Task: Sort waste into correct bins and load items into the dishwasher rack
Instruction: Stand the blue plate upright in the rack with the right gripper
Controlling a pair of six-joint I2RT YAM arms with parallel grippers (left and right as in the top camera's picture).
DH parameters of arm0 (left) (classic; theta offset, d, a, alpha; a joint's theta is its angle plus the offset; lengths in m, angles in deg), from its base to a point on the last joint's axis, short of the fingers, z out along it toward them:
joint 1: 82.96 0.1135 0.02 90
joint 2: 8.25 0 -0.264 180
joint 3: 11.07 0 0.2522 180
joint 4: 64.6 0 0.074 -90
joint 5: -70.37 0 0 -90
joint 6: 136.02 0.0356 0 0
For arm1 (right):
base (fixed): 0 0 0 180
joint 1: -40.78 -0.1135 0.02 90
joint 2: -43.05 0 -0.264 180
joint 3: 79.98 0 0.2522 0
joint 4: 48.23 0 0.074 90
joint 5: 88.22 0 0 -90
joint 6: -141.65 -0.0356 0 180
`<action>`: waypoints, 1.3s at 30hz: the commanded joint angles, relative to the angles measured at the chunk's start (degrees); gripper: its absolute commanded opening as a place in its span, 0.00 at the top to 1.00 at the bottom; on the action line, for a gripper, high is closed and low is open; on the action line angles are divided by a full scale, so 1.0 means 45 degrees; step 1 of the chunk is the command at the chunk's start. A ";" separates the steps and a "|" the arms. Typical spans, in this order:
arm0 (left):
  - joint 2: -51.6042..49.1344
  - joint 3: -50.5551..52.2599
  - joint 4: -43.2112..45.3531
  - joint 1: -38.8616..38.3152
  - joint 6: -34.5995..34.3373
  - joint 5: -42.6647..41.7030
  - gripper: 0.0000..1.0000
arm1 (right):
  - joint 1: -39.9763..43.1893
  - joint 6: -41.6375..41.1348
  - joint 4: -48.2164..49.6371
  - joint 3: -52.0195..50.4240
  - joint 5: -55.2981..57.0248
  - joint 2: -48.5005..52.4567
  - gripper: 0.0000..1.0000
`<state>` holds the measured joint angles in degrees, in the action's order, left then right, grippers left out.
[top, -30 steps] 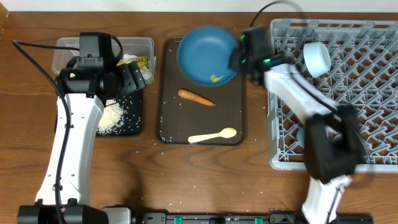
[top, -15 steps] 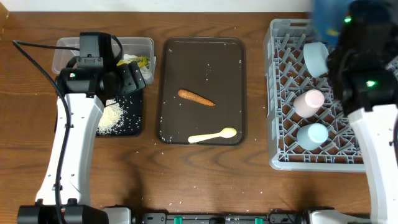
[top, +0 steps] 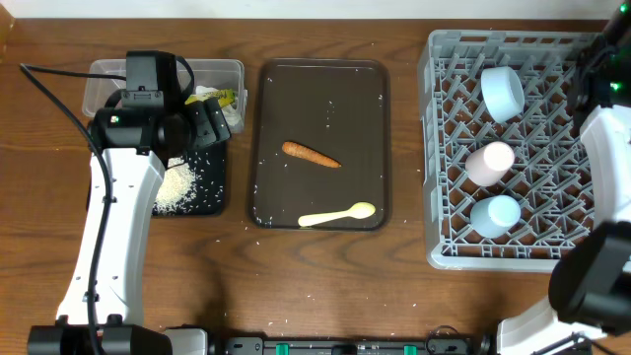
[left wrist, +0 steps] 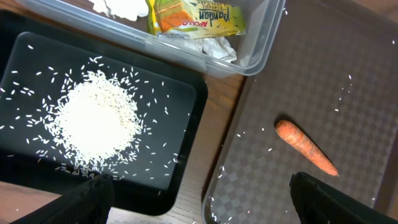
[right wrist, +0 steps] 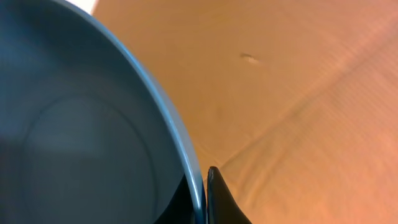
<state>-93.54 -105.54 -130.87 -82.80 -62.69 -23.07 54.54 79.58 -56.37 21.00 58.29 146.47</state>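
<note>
Dark blue plate (right wrist: 81,137): a second ago held over the upper end of the brown serving tray (top: 320,89), half a second ago carried above the upper right of the dishwasher rack (top: 444,148), now gone from the overhead view. It is seen only in the right wrist view, its rim pinched between the fingers of the right gripper (right wrist: 202,193). It is judged not yet slotted, so the loading step remains open. Rack contents, unchanged: light blue bowl (top: 502,92), white-pink cup (top: 490,163), light blue cup (top: 495,214). Left on the serving tray: carrot (top: 311,155) and pale yellow spoon (top: 337,214), both unmoved. Left gripper (left wrist: 205,199): unmoved at frame left, fingers spread, nothing held, above the black tray (top: 212,192) bearing rice (top: 175,185). Clear tub (top: 108,79): wrapper (left wrist: 196,15) and tissue (left wrist: 121,6) inside. Table (top: 325,286): brown wood grain, stray grains scattered. Room: a plain tan creased surface is shown behind the plate; its nature cannot be told.
</note>
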 commanded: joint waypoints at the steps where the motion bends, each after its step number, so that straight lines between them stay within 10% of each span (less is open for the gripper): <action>1: 0.0049 -0.0223 -0.0039 0.0044 0.0019 0.0165 0.07 | 0.0204 0.3133 0.0194 0.0044 -0.1535 0.0709 0.99; 39: 0.0049 -0.0223 -0.0039 0.0044 0.0019 0.0165 0.07 | -0.0034 0.5984 -0.0087 0.0044 -0.4187 0.2215 0.99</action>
<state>-93.54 -105.54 -130.87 -82.80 -62.69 -23.05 58.47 106.18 -53.81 21.17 41.55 155.17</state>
